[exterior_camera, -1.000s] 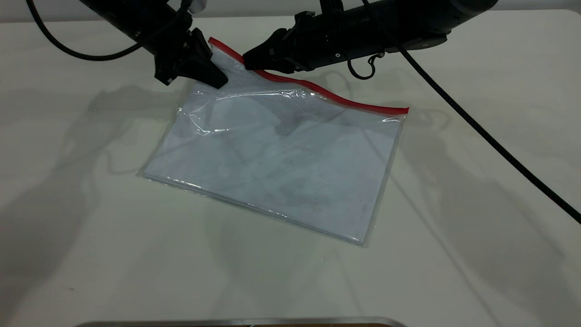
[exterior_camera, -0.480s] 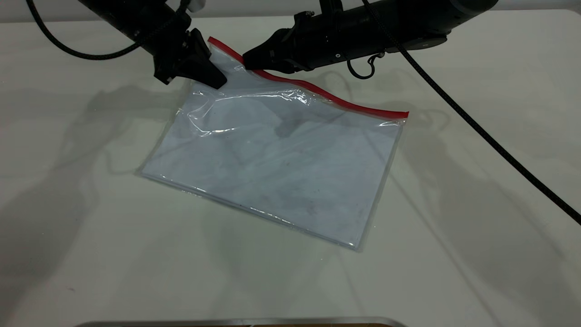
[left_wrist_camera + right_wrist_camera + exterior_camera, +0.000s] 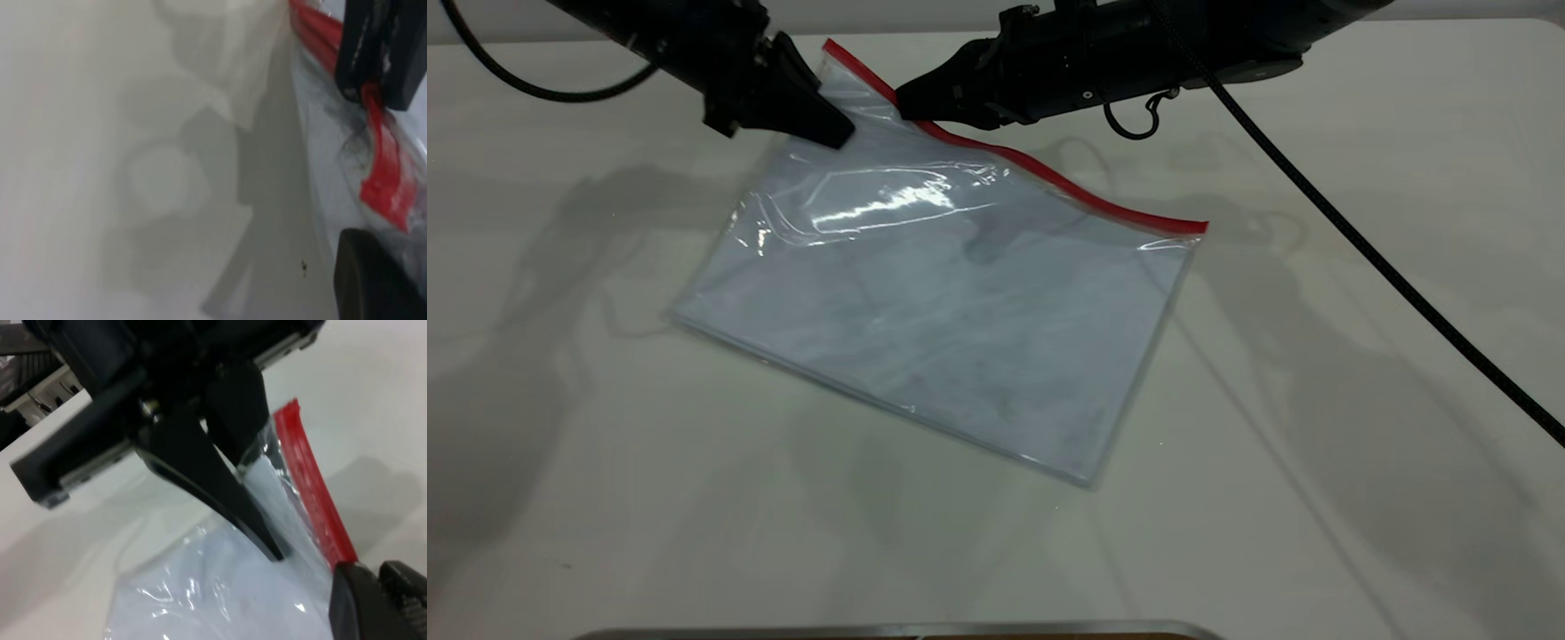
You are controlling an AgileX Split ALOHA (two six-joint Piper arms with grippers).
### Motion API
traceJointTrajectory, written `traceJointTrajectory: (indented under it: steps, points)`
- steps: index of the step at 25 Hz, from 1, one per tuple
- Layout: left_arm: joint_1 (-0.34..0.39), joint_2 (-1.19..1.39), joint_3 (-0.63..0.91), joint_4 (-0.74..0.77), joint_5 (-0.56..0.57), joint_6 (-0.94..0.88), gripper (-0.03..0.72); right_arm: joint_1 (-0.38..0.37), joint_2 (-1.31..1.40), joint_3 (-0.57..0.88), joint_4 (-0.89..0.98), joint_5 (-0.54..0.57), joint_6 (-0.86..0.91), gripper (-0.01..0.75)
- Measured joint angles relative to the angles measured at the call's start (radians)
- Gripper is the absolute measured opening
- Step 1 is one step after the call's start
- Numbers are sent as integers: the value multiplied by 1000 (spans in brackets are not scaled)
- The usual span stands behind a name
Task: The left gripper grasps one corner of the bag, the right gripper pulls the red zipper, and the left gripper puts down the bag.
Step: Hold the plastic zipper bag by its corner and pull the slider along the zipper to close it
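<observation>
White table [image 3: 1360,444]; large clear plastic bag [image 3: 951,311] of white sheets, no legible writing I can see. My left gripper [image 3: 831,133] pinches its raised corner [image 3: 845,76]; right gripper [image 3: 907,100], just beside, clamps the red zipper [image 3: 1067,187].

Exterior camera looks steeply down, facing both arms across the table [image 3: 1316,498]. Both wrist cameras sit very close at the bag's [image 3: 943,302] raised corner [image 3: 838,55], sharing the red zipper [image 3: 380,167] there.

Red zipper [image 3: 381,175] in far claw [image 3: 379,57]
</observation>
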Motion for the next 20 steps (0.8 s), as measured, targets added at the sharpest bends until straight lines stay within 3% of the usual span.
traceJointTrajectory:
  steps: [10, 20]
  points:
    - [42, -6, 2, -104, 41, 47, 55, -6, -2, -4, -37, -46, -3, 34]
    - [48, -6, 5, -198, 48, 83, 55, -70, 1, -4, -91, -47, 9, 34]
